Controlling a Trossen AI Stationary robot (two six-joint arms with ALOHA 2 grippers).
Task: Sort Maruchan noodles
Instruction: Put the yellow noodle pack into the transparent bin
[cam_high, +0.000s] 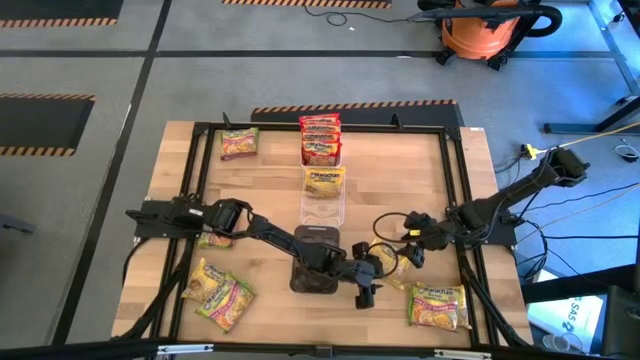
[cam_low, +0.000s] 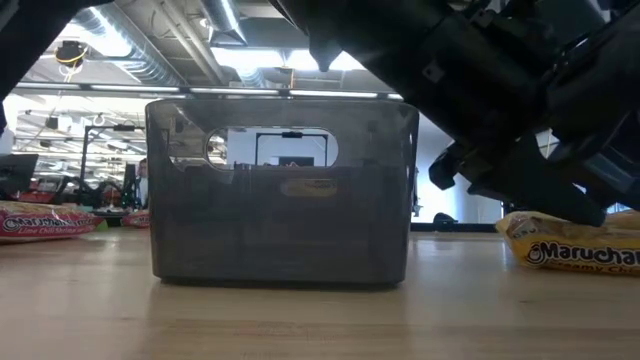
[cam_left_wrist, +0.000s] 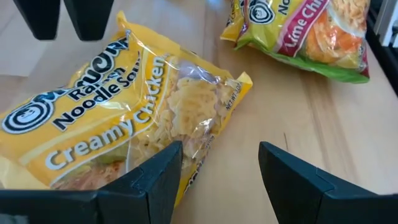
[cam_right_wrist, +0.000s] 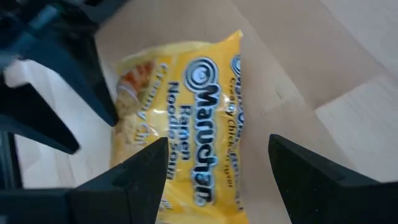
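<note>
The left end effector (cam_left_wrist: 217, 171) is open, hanging low over a yellow Creamy Chicken packet (cam_left_wrist: 118, 118) lying flat on the desk (cam_left_wrist: 292, 112). The right end effector (cam_right_wrist: 217, 168), also open and gripping nothing, faces the same packet from the other side. A dark bin (cam_low: 280, 190) stands just beside them. Farther off, red-orange packets (cam_high: 320, 138) sit stacked in a tray at the far edge, with green-and-pink packets (cam_high: 225, 300) loose near the left arm
</note>
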